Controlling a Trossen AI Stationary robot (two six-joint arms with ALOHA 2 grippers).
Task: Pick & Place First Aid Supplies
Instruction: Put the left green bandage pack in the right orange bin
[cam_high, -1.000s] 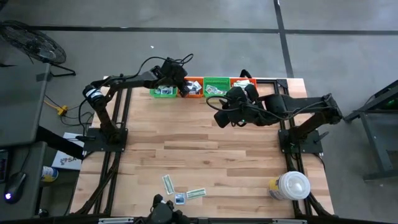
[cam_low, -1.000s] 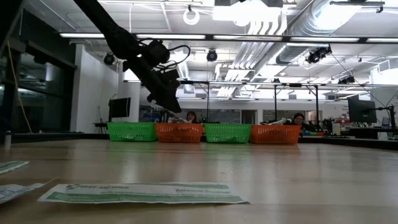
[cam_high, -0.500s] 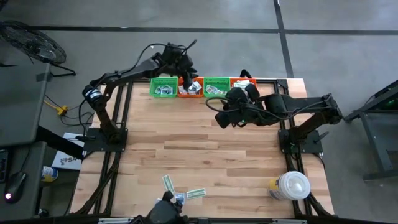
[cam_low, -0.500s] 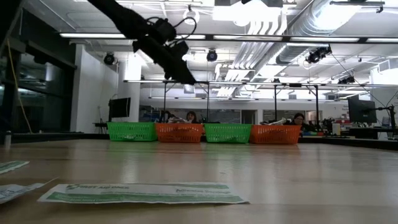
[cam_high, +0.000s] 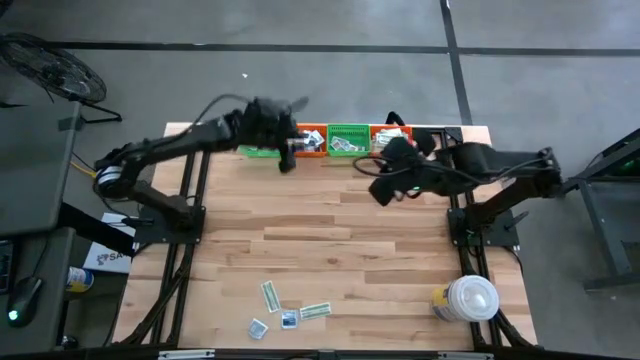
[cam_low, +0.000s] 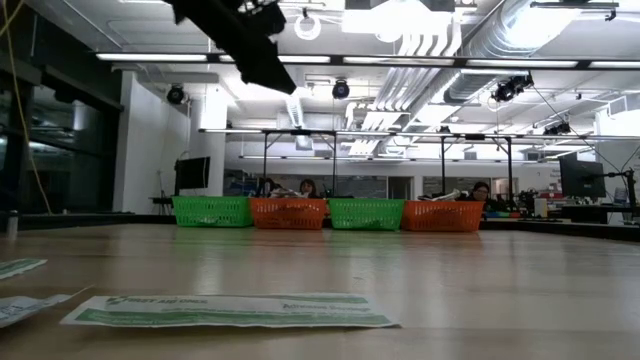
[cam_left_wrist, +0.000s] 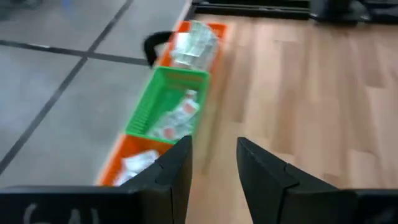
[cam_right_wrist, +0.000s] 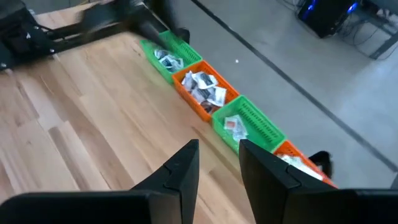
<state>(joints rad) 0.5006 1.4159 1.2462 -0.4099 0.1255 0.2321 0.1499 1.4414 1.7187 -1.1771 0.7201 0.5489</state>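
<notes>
Several first aid supplies lie flat near the table's front edge: pale-green strips and small white squares; one strip fills the low view's foreground. More packets lie in a row of green and orange baskets along the far edge. My left gripper hangs open and holds nothing, high above the table just in front of the leftmost baskets. My right gripper is open and holds nothing too, raised in front of the right-hand baskets.
A big white round lidded container stands at the near right corner. Bare wooden tabletop stretches between the baskets and the loose packets. People sit in the room beyond the baskets.
My left gripper has risen well above the baskets and drawn back a little toward the table's near edge. My right gripper has shifted slightly toward the right edge. A dark shape at the near edge has gone, and one more small square packet lies there.
</notes>
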